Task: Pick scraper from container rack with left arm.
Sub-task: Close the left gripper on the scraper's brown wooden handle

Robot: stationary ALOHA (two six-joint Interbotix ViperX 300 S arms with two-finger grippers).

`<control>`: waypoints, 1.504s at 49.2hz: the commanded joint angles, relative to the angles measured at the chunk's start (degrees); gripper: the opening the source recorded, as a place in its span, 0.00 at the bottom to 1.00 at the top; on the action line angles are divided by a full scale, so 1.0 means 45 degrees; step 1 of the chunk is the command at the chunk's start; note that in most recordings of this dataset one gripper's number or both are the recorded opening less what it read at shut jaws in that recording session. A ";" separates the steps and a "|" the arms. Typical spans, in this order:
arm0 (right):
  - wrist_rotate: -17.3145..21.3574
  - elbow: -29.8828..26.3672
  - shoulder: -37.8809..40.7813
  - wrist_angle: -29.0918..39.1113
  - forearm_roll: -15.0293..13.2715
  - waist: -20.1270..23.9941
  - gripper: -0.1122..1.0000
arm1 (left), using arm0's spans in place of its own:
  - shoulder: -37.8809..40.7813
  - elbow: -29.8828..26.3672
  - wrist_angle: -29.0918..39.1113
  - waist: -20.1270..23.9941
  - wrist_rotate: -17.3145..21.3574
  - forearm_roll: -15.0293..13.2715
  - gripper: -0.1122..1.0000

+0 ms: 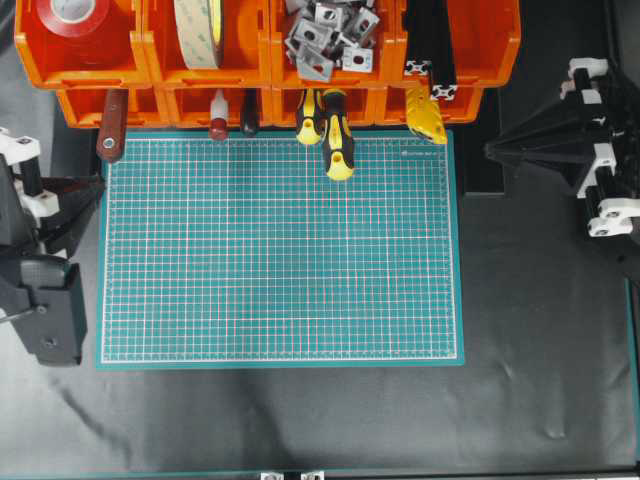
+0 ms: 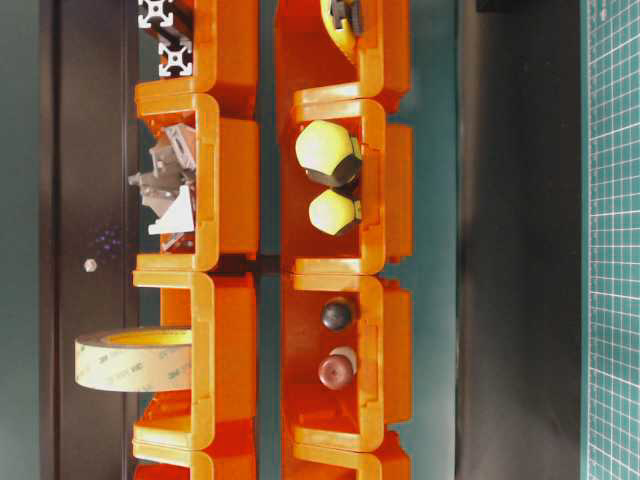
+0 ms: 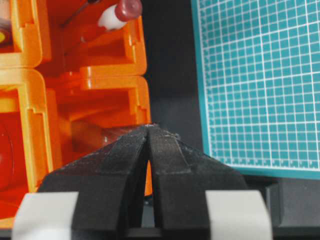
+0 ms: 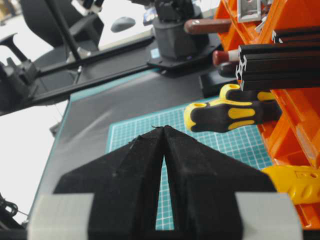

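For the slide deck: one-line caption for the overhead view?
Scraper handle juts from the rack's lower leftmost bin; both claws parked off the mat, left claw shut.

The scraper sticks out of the container rack's leftmost lower bin.

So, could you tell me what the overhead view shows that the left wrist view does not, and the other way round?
Only the overhead view shows the scraper, its wooden handle sticking out of the leftmost lower bin, plus the yellow-and-black screwdrivers and the right gripper parked off the mat. Only the left wrist view shows the left gripper close up, jaws closed with nothing between them, aimed at the rack. Both show the orange container rack, the green cutting mat and the red-capped tool.
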 commanded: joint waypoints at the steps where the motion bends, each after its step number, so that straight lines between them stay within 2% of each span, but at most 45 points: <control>1: 0.0000 -0.0410 0.0059 0.0000 0.0000 0.0098 0.11 | -0.0293 0.0000 -0.0078 0.0098 -0.0098 0.0117 0.18; 6: 0.0000 -0.0410 0.0039 0.0000 -0.0020 0.0195 0.11 | -0.0371 0.0254 -0.0547 0.0449 -0.0137 0.0117 0.42; 13: -0.0039 -0.0410 -0.0020 0.0000 -0.0020 0.0215 0.11 | -0.0254 0.0742 -0.1328 0.1484 -0.0781 0.0039 0.79; 16: -0.0020 -0.0410 -0.0059 -0.0020 -0.0020 0.0215 0.11 | -0.0137 0.0937 -0.1523 0.1875 -0.1172 0.0039 0.89; 19: -0.0020 -0.0410 -0.0137 0.0000 -0.0020 0.0234 0.11 | -0.0117 0.1133 -0.1738 0.2188 -0.1367 0.0059 0.92; 30: -0.0020 -0.0332 -0.0469 0.0000 -0.0020 0.0273 0.11 | 0.0000 0.1895 -0.2754 0.2754 -0.1367 0.0039 0.92; 47: -0.0020 -0.0352 -0.0527 0.0000 -0.0020 0.0293 0.11 | 0.0059 0.2129 -0.2734 0.3066 -0.1152 0.0039 0.90; 50: -0.0020 -0.0352 -0.0547 0.0000 -0.0020 0.0293 0.11 | 0.0078 0.2109 -0.2676 0.3066 -0.1074 0.0039 0.85; 53: -0.0020 -0.0332 -0.0547 0.0000 -0.0020 0.0293 0.11 | 0.0078 0.2090 -0.2539 0.3066 -0.0996 0.0039 0.76; 58: -0.0020 -0.0352 -0.0547 0.0000 -0.0039 0.0293 0.11 | 0.0117 0.2051 -0.2402 0.3047 -0.0937 0.0039 0.49; 60: -0.0020 -0.0352 -0.0547 0.0000 -0.0020 0.0293 0.11 | 0.0117 0.2012 -0.2363 0.3027 -0.0918 0.0039 0.42; 68: 0.0000 -0.0391 -0.0664 0.0000 -0.0020 0.0293 0.11 | 0.0098 0.1699 -0.1934 0.2715 -0.0684 0.0039 0.42; 74: -0.0020 -0.0410 -0.0898 0.0078 -0.0020 0.0293 0.11 | 0.0078 0.1172 -0.1035 0.2031 -0.0293 0.0039 0.41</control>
